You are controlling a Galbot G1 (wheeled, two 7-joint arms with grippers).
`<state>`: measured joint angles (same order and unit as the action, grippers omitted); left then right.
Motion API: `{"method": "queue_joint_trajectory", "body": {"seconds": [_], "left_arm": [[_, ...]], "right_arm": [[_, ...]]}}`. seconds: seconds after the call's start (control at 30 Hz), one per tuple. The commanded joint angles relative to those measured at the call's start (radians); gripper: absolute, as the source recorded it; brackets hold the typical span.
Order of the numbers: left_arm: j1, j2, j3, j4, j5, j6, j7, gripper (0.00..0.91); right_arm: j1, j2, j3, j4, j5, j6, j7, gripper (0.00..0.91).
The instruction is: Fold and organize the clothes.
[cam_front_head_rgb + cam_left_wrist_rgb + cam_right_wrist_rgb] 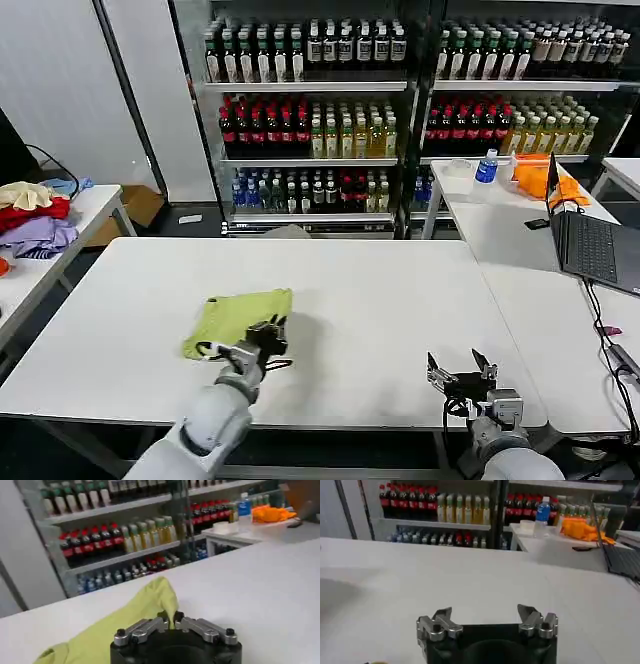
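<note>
The lime T-shirt [238, 318] lay on the white table [380, 300], on the left side and about midway from front to back. It was already folded into a small, thick bundle, much smaller than a shirt spread out flat. The edges did not look quite even, and one corner stuck up a bit in the left wrist view.

The left gripper [268, 335] was at the right edge of the shirt. In the left wrist view its jaws were pressed together on a fold of the yellow-green cloth, so it had a pinch of the shirt.

The right gripper [461, 376] was well apart from the shirt, low over the bare table near the front right. Its jaws were wide apart and held nothing. It looked like it was waiting.

Most of the folding seemed done. What was probably left was one more fold or a tidy-up, then letting go and leaving the bundle neat. The pile of red, purple and cream clothes [35, 220] sat on the side table [95, 205] at the far left, untouched.
</note>
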<state>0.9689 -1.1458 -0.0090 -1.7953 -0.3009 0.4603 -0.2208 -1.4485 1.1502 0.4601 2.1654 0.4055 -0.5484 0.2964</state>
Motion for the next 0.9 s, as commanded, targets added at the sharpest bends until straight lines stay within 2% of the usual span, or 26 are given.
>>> {"method": "queue_joint_trajectory", "body": {"seconds": [0.03,0.07,0.27,0.4,0.47,0.67,0.77,0.9], "left_arm": [[-0.160,-0.140,0.164,0.179,0.030,0.016,-0.015,0.564],[-0.165,-0.144,0.167,0.186,0.027,0.007,-0.012,0.907],[-0.184,-0.165,0.172,0.218,-0.018,-0.109,0.012,0.907],[-0.165,-0.178,0.148,0.212,-0.012,-0.231,-0.063,0.907],[-0.147,-0.167,0.121,0.175,-0.029,-0.241,-0.067,0.907],[-0.039,-0.068,-0.055,0.000,-0.098,-0.253,-0.076,0.907],[0.033,0.020,-0.138,-0.057,-0.104,-0.273,-0.088,0.907],[0.134,0.068,-0.252,-0.099,-0.114,-0.274,-0.091,0.907]], "right_arm": [[0.024,-0.001,0.001,-0.013,0.002,-0.001,0.000,0.907],[0.028,-0.001,0.000,-0.016,0.002,-0.001,-0.002,0.907],[0.060,0.000,-0.017,-0.026,0.001,0.000,-0.009,0.907],[0.112,0.001,-0.045,-0.046,0.025,0.007,-0.008,0.907],[0.167,0.008,-0.077,-0.068,0.048,0.016,0.002,0.907],[0.380,0.081,-0.204,-0.191,0.205,0.006,0.041,0.907],[0.517,0.137,-0.270,-0.292,0.253,-0.001,0.068,0.907],[0.644,0.214,-0.331,-0.429,0.313,-0.011,0.098,0.907]]}}
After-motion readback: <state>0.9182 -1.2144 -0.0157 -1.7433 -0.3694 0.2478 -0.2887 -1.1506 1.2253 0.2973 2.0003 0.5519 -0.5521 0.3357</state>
